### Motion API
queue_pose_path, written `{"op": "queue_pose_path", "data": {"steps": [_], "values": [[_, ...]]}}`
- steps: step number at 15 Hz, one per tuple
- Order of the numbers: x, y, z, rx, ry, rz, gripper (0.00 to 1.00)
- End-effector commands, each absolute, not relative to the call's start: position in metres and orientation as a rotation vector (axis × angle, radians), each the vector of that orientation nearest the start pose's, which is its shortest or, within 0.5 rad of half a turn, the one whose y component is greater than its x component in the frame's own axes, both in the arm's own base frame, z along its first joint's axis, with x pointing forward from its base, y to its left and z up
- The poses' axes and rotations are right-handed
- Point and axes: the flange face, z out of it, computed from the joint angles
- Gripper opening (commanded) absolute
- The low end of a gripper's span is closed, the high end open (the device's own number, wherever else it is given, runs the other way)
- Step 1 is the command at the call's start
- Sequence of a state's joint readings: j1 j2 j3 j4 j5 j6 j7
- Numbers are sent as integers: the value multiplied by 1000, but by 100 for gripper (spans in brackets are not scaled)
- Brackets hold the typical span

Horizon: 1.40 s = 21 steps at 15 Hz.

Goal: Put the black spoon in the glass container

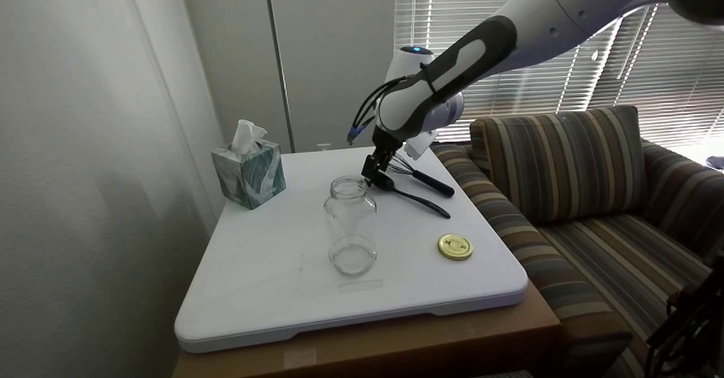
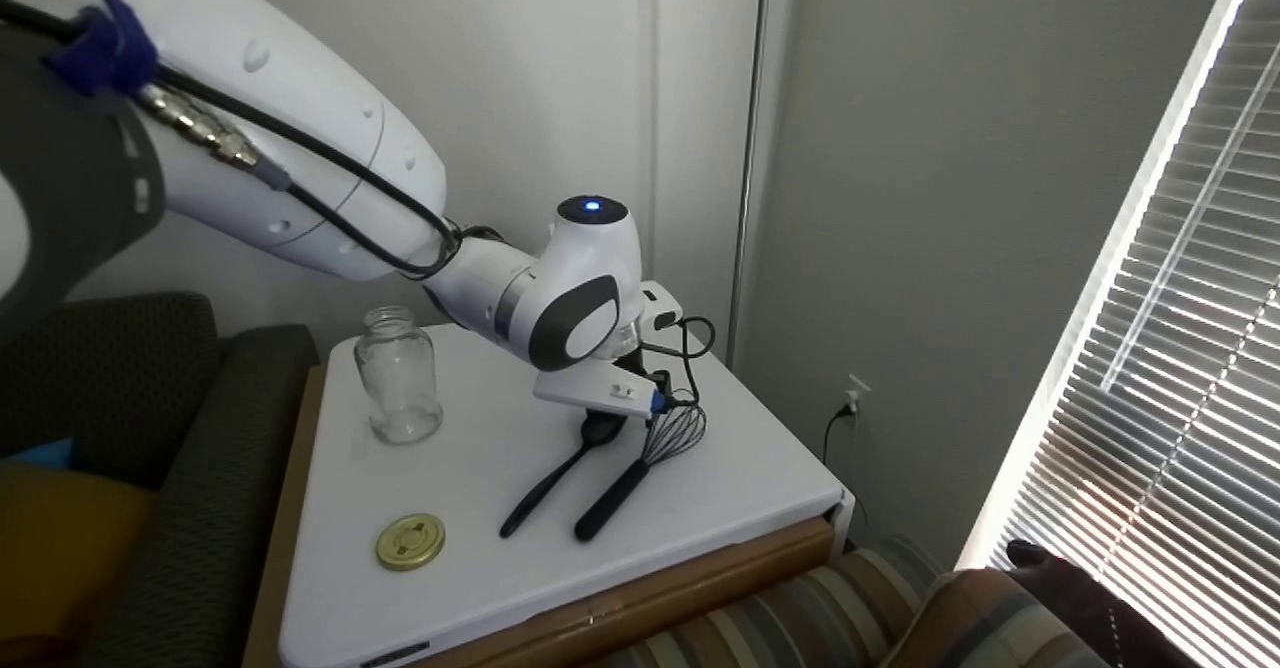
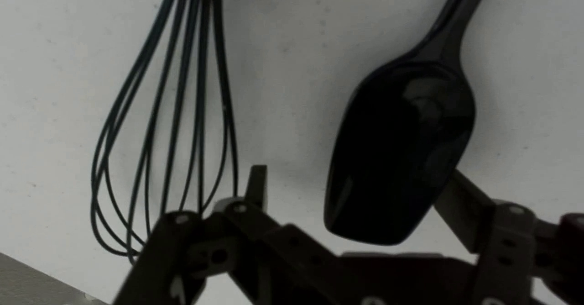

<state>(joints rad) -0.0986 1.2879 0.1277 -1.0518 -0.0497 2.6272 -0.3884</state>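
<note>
Wrist view: the gripper (image 3: 357,171) has its fingers apart, one on either side of the bowl of the spoon (image 3: 401,154) lying on the table (image 3: 283,81), probably so that closing pinches it; contact is unclear. The whisk (image 3: 176,118) lies just beside, leaving one finger little room. Farther off, in both exterior views, the jar (image 1: 351,225) stands upright, lid (image 1: 455,247) off, presumably to receive the spoon.

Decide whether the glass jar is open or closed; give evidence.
Open: in both exterior views the glass jar has nothing over its mouth, and the gold lid lies apart on the white tabletop.
</note>
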Motion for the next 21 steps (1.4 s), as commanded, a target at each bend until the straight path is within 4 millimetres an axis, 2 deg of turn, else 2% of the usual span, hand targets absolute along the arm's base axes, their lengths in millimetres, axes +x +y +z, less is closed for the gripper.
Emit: {"op": "queue_pose_path", "data": {"steps": [1, 6, 13, 16, 21], "values": [[774, -14, 62, -3024, -548, -450, 62], [774, -11, 65, -3018, -554, -455, 28], [775, 2, 83, -3000, -580, -502, 28], [778, 15, 111, -2984, -641, -536, 28], [783, 41, 170, -2923, -752, -642, 28]]}}
